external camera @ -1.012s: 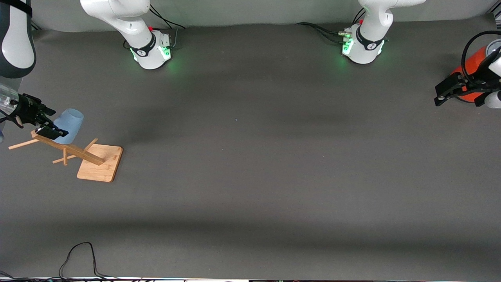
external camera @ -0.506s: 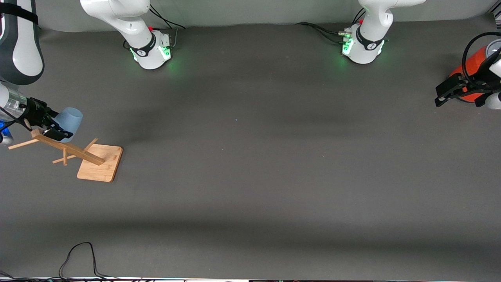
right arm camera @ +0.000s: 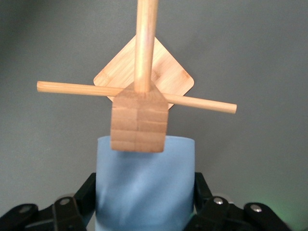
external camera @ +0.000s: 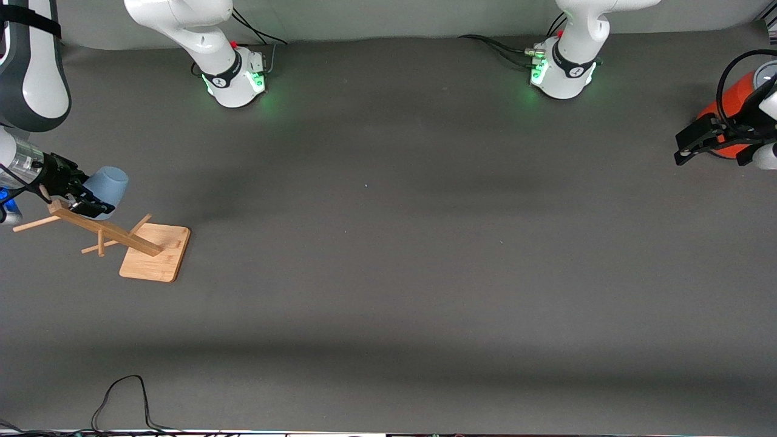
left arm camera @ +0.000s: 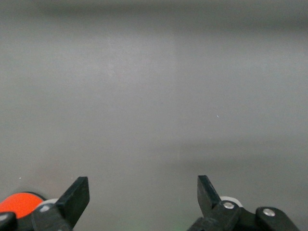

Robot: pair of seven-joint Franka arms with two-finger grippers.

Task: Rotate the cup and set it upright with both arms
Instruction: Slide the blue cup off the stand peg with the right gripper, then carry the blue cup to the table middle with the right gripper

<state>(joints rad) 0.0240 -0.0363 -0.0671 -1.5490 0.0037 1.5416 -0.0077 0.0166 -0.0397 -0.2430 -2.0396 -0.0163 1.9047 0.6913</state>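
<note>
While the dark grey table (external camera: 388, 273) lies bare mid-span, right pincer (external camera: 85, 197) pinches the cup (external camera: 108, 184); left pincer (left arm camera: 143, 195) waits spread.

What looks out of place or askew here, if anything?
The cup is not upright: it hangs bottom-up on a peg of the wooden rack, and the right gripper is shut on it. The left gripper waits open by the orange can.

My black fingers (right arm camera: 89, 195) flank a plain pale-blue matte cup (external camera: 108, 185); light-tan bamboo rack (external camera: 155, 260), dark grey worktop (external camera: 388, 273), orange can (external camera: 728, 112) with grey top.
</note>
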